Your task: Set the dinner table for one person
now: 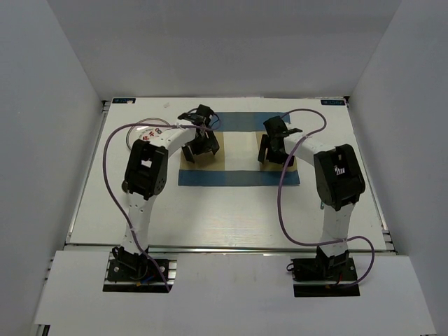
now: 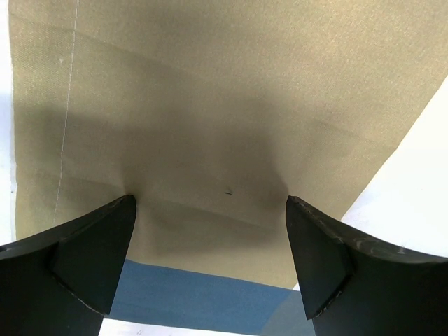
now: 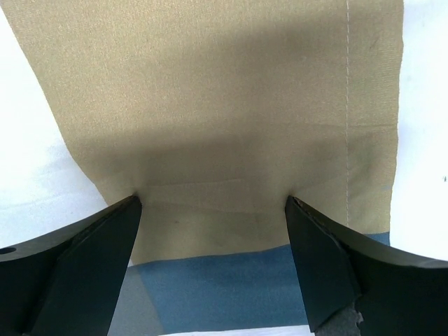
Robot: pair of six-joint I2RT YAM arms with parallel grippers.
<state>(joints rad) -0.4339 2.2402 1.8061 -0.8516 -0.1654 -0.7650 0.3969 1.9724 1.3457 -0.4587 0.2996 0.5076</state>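
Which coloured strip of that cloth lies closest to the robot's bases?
The blue strip along the placemat's near edge; the tan patches and the other blue strip lie farther off.

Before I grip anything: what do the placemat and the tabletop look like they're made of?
The placemat looks like woven cloth, matte tan and blue: a fine weave, a stitched seam and soft wrinkles show. The dinner table looks like a smooth, hard white surface, perhaps laminate or painted board: flat, with no visible grain.

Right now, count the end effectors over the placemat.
2. The left end effector is over the placemat's left tan panel, the right end effector over its right tan panel.
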